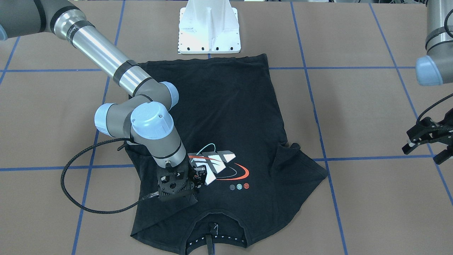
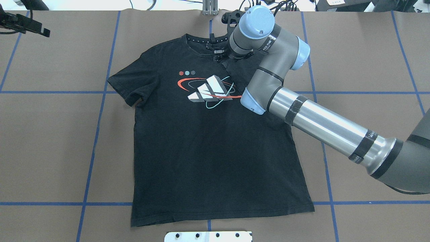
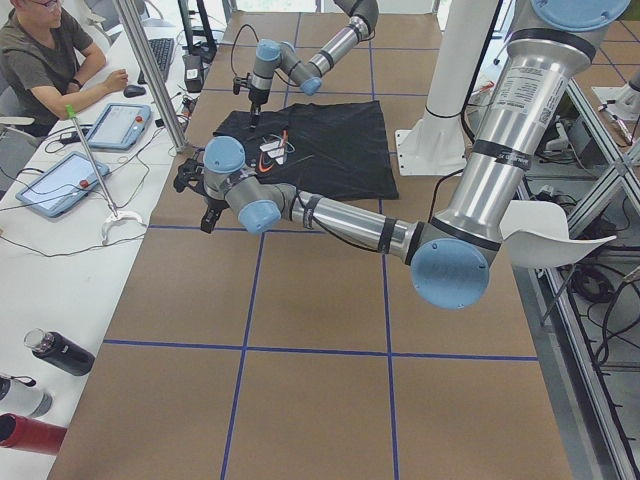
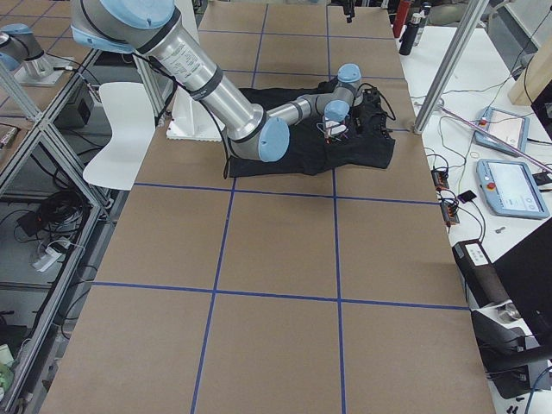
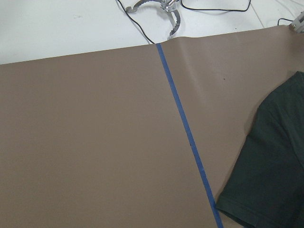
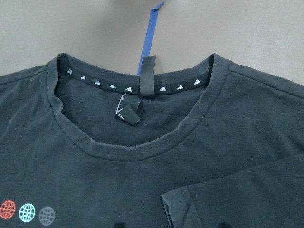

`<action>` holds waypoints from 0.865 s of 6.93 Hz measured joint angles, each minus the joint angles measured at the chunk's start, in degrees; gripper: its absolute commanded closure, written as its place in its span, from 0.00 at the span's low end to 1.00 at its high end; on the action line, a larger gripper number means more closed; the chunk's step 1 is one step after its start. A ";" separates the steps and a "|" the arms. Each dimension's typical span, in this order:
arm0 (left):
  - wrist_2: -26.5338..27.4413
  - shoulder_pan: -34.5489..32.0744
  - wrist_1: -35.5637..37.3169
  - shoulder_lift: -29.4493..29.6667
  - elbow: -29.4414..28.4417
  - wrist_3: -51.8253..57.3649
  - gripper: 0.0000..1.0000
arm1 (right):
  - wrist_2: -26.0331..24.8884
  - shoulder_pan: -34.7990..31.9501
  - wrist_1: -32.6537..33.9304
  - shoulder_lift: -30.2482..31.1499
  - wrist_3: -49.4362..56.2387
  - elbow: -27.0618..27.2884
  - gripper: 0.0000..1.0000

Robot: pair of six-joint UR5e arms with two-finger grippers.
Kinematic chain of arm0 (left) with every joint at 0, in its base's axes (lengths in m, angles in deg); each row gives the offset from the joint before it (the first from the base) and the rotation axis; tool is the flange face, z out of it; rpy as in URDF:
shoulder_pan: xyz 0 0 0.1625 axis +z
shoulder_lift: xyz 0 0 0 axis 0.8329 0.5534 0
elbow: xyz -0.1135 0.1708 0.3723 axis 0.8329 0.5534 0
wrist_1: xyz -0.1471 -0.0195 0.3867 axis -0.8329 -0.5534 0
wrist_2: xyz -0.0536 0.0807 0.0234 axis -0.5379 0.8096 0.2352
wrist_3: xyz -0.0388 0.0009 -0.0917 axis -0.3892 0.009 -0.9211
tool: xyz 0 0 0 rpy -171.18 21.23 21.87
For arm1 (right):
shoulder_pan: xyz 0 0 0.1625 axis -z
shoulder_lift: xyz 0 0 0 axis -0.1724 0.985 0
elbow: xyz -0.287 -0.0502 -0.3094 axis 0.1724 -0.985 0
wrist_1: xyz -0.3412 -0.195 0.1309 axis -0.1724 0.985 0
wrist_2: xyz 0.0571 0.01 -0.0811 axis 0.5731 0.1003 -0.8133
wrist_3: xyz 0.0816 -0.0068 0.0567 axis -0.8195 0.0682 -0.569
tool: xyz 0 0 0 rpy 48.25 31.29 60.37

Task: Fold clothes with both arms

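The right arm [image 1: 152, 131] needed to lay the sleeve [image 6: 247, 199] flat; its jaws were open; the left arm [image 1: 430, 71] had jaws spread.

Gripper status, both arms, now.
Left gripper: open, holding nothing.
Right gripper: down on the black shirt; open.

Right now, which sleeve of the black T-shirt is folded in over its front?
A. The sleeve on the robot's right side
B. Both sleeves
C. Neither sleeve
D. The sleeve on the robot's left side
A: the right-side sleeve lies folded onto the chest of the T-shirt beside the collar, while the left-side sleeve lies spread flat on the table.
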 measured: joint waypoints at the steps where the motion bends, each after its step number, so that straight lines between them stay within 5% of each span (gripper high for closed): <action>1: 3.58 3.79 -4.51 0.57 -1.20 -5.94 0.01 | 0.74 -0.12 0.18 1.59 -1.23 2.92 0.00; 6: 21.34 19.36 -15.18 7.20 -12.23 -24.85 0.10 | 9.21 -3.02 4.21 9.06 -3.38 14.77 0.00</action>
